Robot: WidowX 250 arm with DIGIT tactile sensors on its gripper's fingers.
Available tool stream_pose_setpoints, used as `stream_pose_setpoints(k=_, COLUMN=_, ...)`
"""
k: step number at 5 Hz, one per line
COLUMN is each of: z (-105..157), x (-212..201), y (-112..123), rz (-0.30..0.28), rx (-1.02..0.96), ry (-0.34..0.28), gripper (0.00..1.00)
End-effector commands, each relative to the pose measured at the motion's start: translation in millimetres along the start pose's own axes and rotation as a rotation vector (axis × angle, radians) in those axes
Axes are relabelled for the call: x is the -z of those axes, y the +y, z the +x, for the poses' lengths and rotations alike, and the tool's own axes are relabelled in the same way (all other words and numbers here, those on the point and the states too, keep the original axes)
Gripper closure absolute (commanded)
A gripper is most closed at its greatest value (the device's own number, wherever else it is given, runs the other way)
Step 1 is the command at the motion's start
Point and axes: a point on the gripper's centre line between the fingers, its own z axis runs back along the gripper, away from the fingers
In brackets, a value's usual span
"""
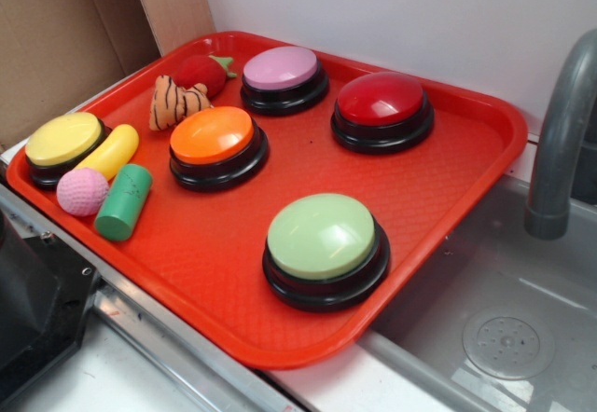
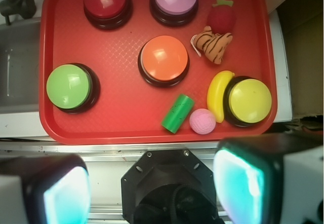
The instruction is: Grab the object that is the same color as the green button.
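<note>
A small dark green cylinder lies on its side on the red tray, near the tray's front-left corner in the exterior view, beside a pink ball. The pale green button stands on its black base at the tray's near right. In the wrist view my gripper hangs high above the tray's edge, open, with nothing between its two pads. The gripper itself does not show in the exterior view.
Also on the tray: an orange button, a yellow button with a yellow banana piece against it, a pink button, a red button, a striped plush and a strawberry. A sink and grey faucet lie right.
</note>
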Motion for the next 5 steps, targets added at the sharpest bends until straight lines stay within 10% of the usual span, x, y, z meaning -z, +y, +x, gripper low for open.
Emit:
stream_pose_setpoints(k=1, z=0.0, x=0.0, y=0.0, rz=0.000, rx=0.000, ry=0.000, gripper=0.00)
stream_pose_setpoints(k=3, z=-0.8, x=17.7, y=14.4, rz=-0.081, rx=-0.192, ry=-0.010, gripper=0.00)
stream_pose_setpoints(k=5, z=0.2, x=82.5, y=35.2, rz=-0.035, rx=-0.514, ry=0.051, gripper=0.00)
